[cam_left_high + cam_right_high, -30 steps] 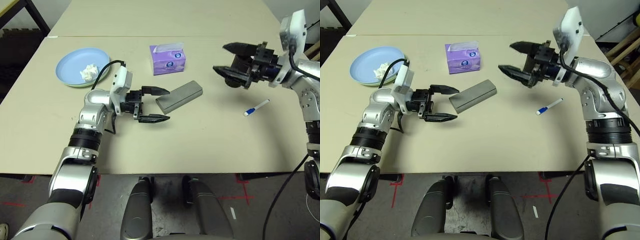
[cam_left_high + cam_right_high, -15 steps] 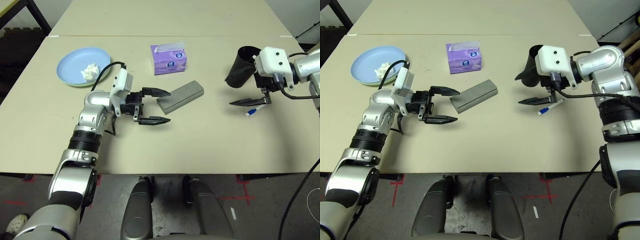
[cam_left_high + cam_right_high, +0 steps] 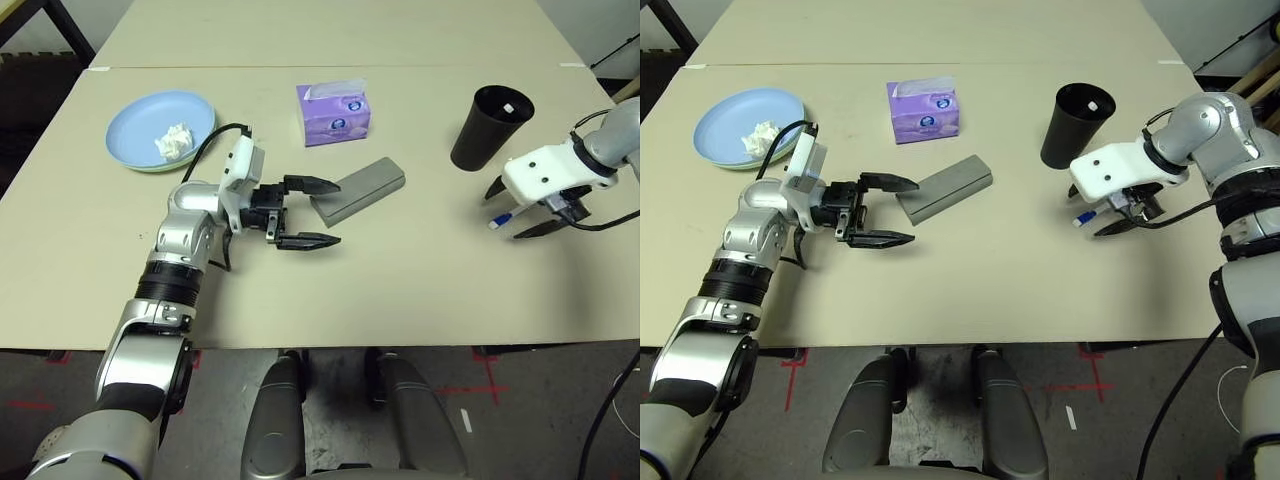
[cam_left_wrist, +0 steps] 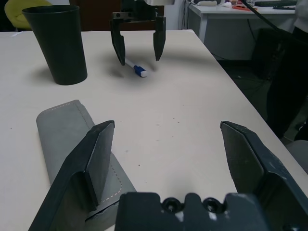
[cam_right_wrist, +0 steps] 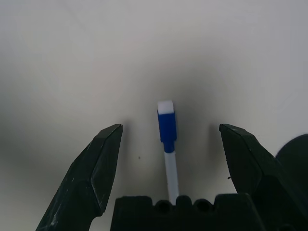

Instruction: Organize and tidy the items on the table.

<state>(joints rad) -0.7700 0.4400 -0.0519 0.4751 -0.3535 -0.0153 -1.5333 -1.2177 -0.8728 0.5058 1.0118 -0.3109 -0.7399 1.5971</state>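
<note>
Right gripper [image 5: 169, 127] moved lower in frame, open around white-blue pen [image 5: 168, 134], ungripped; left gripper [image 3: 325, 213] open, empty.

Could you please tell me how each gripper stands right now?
Left gripper: open, holding nothing.
Right gripper: open above the pen, not gripping it.
</note>
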